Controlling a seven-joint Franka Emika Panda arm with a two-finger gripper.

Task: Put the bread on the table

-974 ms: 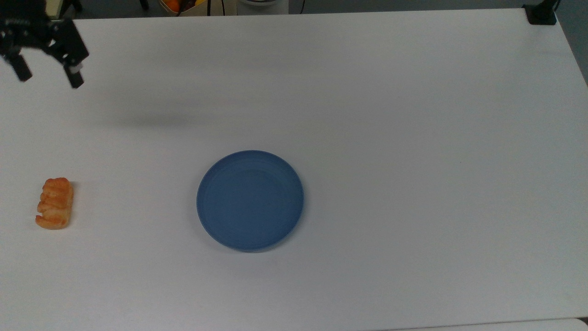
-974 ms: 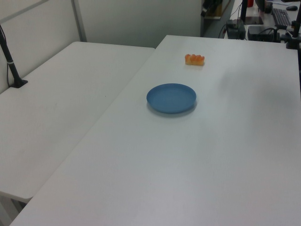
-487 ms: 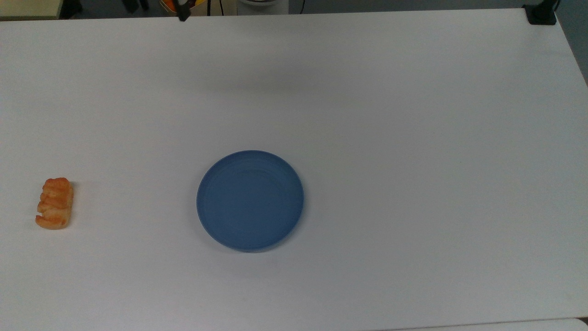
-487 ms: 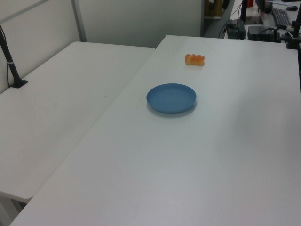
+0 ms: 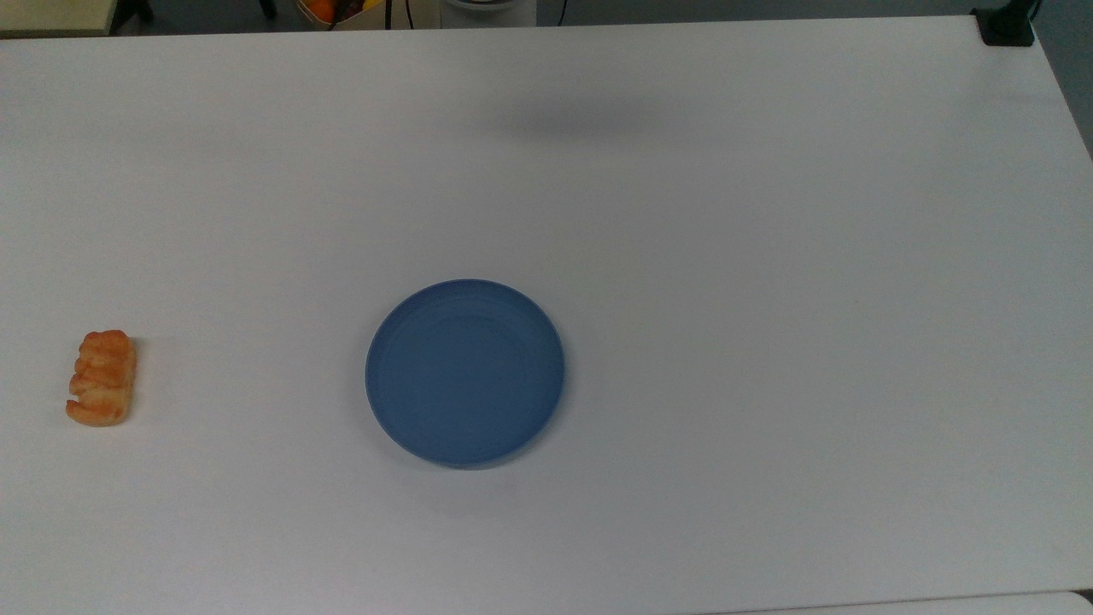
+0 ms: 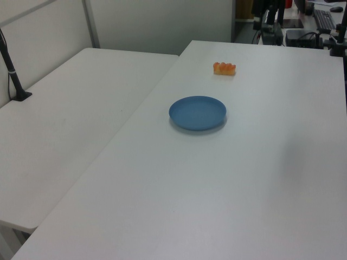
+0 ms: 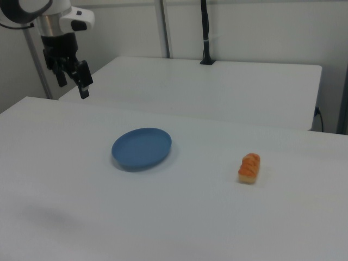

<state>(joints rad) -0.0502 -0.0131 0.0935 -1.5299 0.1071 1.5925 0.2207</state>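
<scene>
The bread (image 5: 102, 378) is seen lying on the table (image 5: 768, 256), well apart from the blue plate (image 5: 465, 372), so the task is judged done. The gripper (image 7: 72, 79) is raised beyond the plate, parted, holding nothing.

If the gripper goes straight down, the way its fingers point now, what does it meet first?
Most likely bare table. In the right view the gripper hangs open, fingers down, up and to the right view's left of the blue plate, far from the bread. Depth is unclear.
</scene>
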